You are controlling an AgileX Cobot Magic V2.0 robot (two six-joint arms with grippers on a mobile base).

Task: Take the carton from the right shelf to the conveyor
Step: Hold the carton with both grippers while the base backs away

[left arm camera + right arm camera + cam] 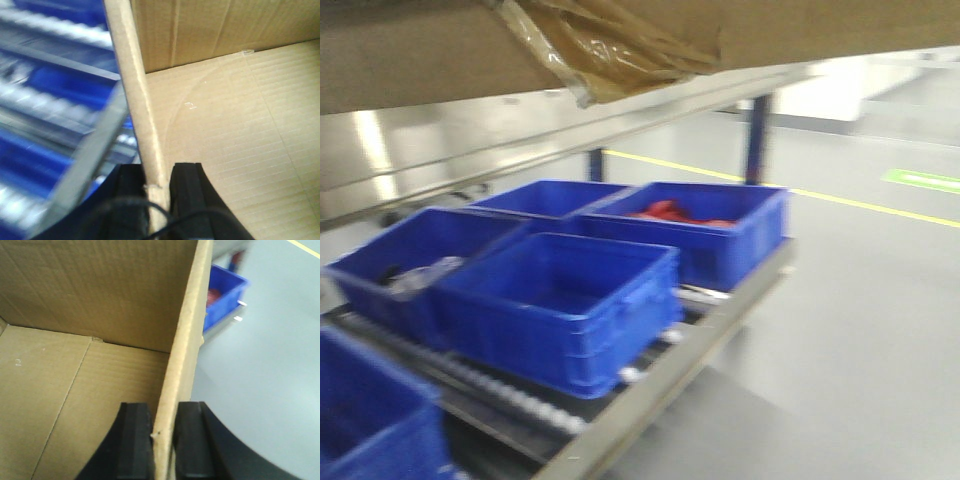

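The brown open-topped carton (420,50) fills the top of the front view, its underside with loose tape held up above the conveyor. My left gripper (159,186) is shut on the carton's left wall (135,100), one finger inside and one outside. My right gripper (164,426) is shut on the carton's right wall (185,345) in the same way. Both wrist views look down into the empty carton floor (235,140). The roller conveyor (650,385) runs below the carton.
Several blue plastic bins (560,300) sit on the conveyor rollers; the far right one (705,225) holds red items, another (415,270) holds clear plastic. A blue shelf post (756,135) stands behind. Grey floor with a yellow line (860,205) lies to the right.
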